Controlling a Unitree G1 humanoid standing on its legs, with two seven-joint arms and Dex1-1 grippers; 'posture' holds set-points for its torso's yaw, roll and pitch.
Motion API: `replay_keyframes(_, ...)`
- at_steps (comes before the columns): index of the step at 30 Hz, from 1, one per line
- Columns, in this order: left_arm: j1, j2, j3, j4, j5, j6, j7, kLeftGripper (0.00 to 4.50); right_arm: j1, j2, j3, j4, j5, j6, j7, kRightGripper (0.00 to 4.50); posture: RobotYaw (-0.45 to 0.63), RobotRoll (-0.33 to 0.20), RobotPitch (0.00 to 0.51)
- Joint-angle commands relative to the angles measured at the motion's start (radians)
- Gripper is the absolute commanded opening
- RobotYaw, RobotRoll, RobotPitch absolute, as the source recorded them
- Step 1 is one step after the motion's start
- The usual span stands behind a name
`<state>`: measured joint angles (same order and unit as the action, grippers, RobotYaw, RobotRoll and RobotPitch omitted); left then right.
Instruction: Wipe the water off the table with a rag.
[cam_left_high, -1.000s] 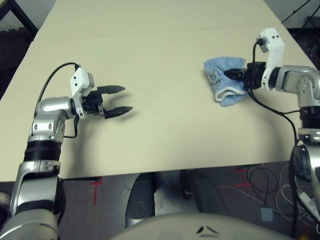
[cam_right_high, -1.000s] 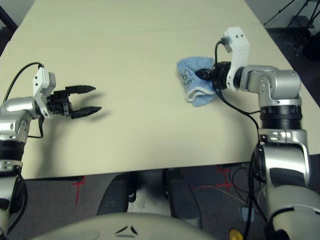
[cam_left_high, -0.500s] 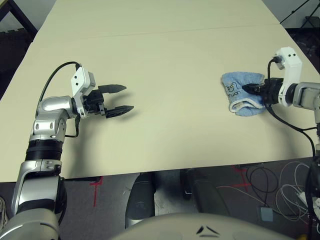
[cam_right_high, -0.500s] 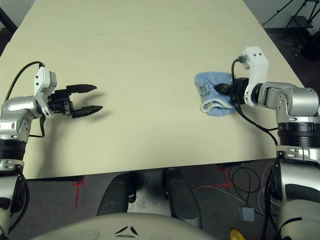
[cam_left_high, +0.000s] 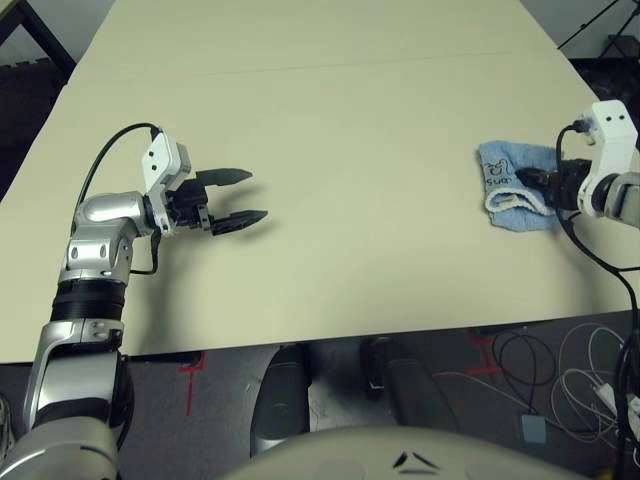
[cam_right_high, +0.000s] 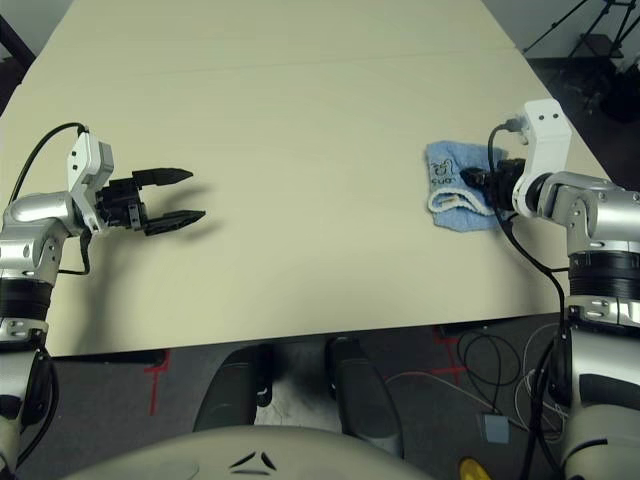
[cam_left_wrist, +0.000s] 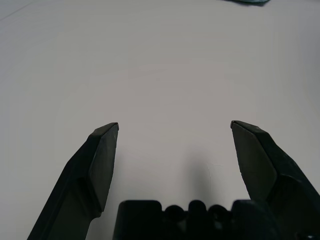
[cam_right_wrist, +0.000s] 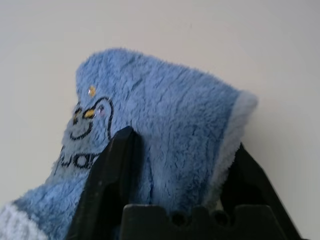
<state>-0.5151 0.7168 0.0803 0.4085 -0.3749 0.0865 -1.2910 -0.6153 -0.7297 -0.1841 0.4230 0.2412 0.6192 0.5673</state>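
The table (cam_left_high: 330, 150) is a wide pale beige top with one thin seam running across its far part. The robot's left arm reaches in over the near left side, and its left gripper (cam_left_high: 242, 198) hangs just above the bare surface with both black fingers spread well apart and nothing between them; the left wrist view shows the same gap, with plain tabletop behind the fingers (cam_left_wrist: 102, 160). Far across on the right side, near that edge, lies the rag (cam_right_high: 455, 185), a small light-blue terry cloth bunched into a fold, with dark printed lettering and a white hem. The right gripper (cam_right_wrist: 172, 175) is at the rag's right end: in the right wrist view its two fingers stand apart with a thick fold of the cloth between them, one finger pressed against the fabric, the other at the pale hem.
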Motion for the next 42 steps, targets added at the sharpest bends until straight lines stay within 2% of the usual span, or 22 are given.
replay_keyframes(1,-0.004,-0.011,0.048,-0.012,-0.031,0.036,0.05,4.5,-0.017,-0.017,-0.031,0.045,-0.046,-0.218,-0.031,3.94,0.09,0.0,0.196)
replay_keyframes(2,-0.007,-0.015,0.059,-0.012,-0.037,0.043,0.066,4.5,-0.02,-0.018,-0.037,0.059,-0.055,-0.26,-0.043,4.31,0.09,0.0,0.196)
replay_keyframes(3,-0.013,-0.021,0.076,-0.008,-0.044,0.049,0.093,4.5,-0.027,-0.019,-0.048,0.083,-0.065,-0.304,-0.071,4.49,0.09,0.0,0.196)
replay_keyframes(9,-0.058,-0.053,0.187,0.041,-0.072,0.071,0.271,4.5,-0.055,-0.013,-0.125,0.215,-0.071,-0.496,-0.196,4.49,0.1,0.0,0.197)
replay_keyframes(15,-0.146,-0.052,0.301,0.203,-0.048,0.001,0.508,4.5,-0.07,0.03,-0.184,0.312,-0.003,-0.624,-0.151,4.49,0.11,0.0,0.2)
replay_keyframes(21,-0.143,-0.026,0.358,0.319,0.004,-0.123,0.692,4.5,-0.058,0.07,-0.186,0.383,0.015,-0.708,-0.091,4.49,0.13,0.0,0.207)
replay_keyframes(31,-0.08,-0.017,0.408,0.417,0.005,-0.204,0.78,4.5,-0.036,0.081,-0.199,0.447,0.022,-0.8,-0.062,4.49,0.14,0.0,0.206)
replay_keyframes(42,-0.086,-0.02,0.411,0.494,0.021,-0.244,0.809,4.5,-0.035,0.089,-0.25,0.495,0.072,-0.868,-0.088,4.49,0.14,0.0,0.19)
